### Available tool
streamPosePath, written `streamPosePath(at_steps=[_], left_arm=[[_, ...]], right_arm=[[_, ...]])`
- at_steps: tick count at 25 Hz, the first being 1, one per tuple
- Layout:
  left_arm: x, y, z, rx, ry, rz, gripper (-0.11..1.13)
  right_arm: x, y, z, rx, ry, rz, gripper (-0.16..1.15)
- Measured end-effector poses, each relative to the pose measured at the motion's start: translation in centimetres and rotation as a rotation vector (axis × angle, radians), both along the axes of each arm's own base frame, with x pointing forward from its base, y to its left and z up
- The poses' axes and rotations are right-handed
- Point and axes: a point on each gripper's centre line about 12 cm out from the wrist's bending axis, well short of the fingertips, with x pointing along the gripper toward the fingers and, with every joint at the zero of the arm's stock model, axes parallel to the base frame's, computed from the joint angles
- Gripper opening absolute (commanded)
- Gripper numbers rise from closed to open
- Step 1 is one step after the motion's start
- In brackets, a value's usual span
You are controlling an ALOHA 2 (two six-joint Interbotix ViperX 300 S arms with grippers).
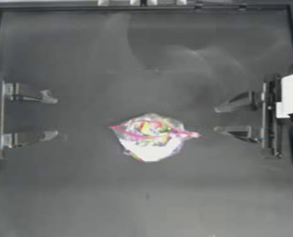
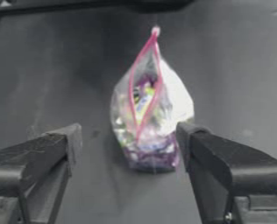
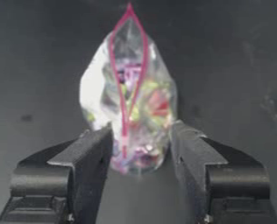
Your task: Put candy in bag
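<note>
The bag [image 1: 150,137] lies in the middle of the table, a clear plastic zip bag with a pink-red strip along its open rim and multicoloured sweets inside. My left gripper [image 1: 50,116] is parked open at the left edge, well short of the bag [image 2: 151,114]. Open as well, my right gripper [image 1: 220,118] sits a short way to the right of the bag [image 3: 132,100], its jaws pointing at it without touching. The rim gapes a little in both wrist views. The candy is not in view anywhere as a separate piece.
A white block [image 1: 292,95] sits on the right arm at the picture's right edge. The table's raised frame [image 1: 143,6] runs along the top. Dark table surface [image 1: 143,199] surrounds the bag on all sides.
</note>
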Motion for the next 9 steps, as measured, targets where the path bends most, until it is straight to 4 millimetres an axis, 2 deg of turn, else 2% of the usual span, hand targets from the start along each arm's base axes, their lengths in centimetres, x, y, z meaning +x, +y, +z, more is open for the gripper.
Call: streamPosePath(at_steps=[9], left_arm=[[-1.7,0.1,-0.6,0.005,-0.037,0.015,0.96]], right_arm=[[-1.4,-0.3,-0.2,-0.014,-0.024,-0.006,0.80]])
